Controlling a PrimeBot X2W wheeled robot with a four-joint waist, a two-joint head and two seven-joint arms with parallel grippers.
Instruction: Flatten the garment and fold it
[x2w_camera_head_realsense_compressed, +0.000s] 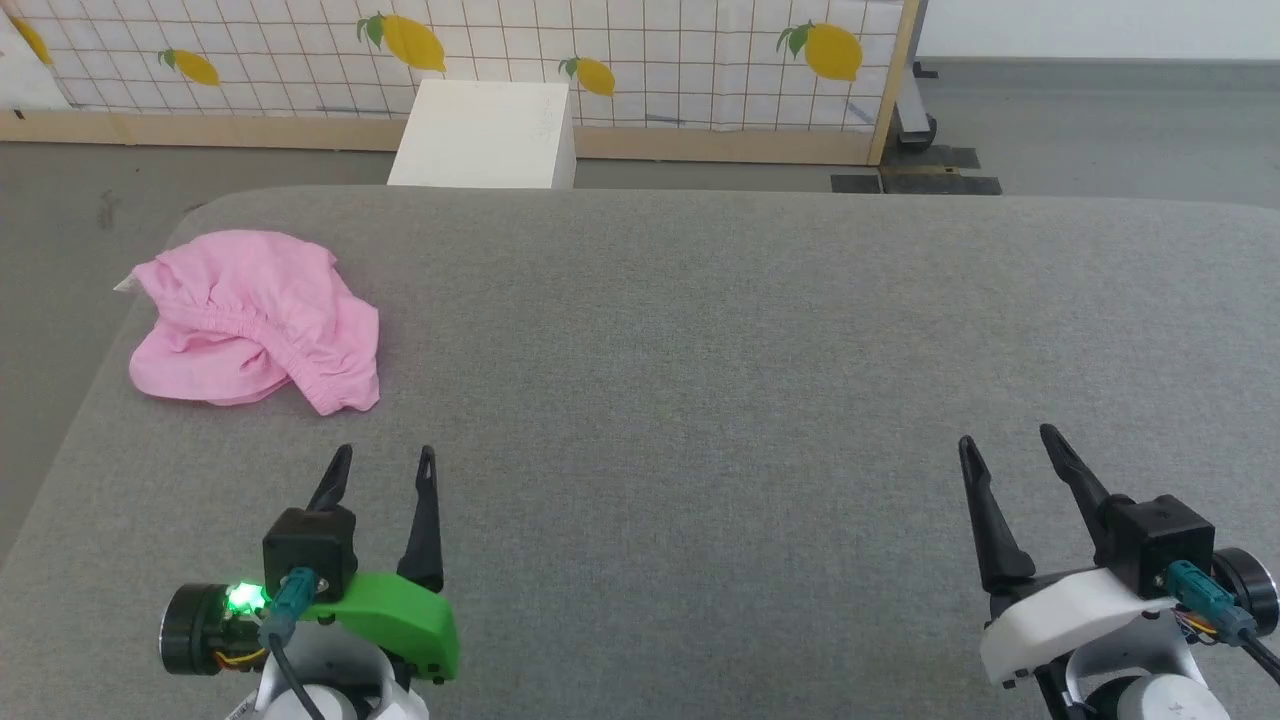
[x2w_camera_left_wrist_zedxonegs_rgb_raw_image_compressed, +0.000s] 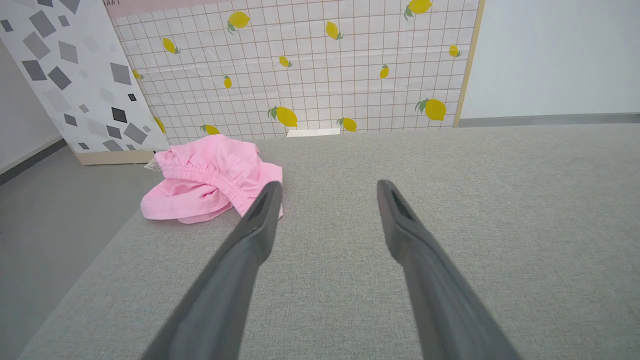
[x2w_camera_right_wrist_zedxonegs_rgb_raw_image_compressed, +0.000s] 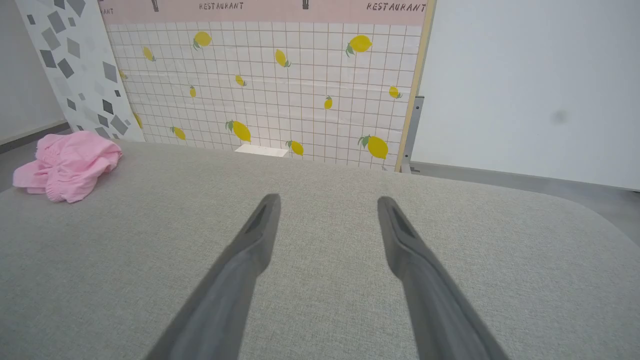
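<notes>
Near the grey cushion's (x2w_camera_head_realsense_compressed: 700, 400) far left corner lie crumpled pink shorts (x2w_camera_head_realsense_compressed: 255, 320); left gripper (x2w_camera_head_realsense_compressed: 385, 470), fingers spread, empty, sits just behind them; right gripper (x2w_camera_head_realsense_compressed: 1005, 445), likewise spread, well apart.

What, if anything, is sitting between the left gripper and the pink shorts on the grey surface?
Nothing visible. The left gripper is open, and bare grey surface lies between it and the crumpled pink shorts, which sit ahead and slightly to its left.
</notes>
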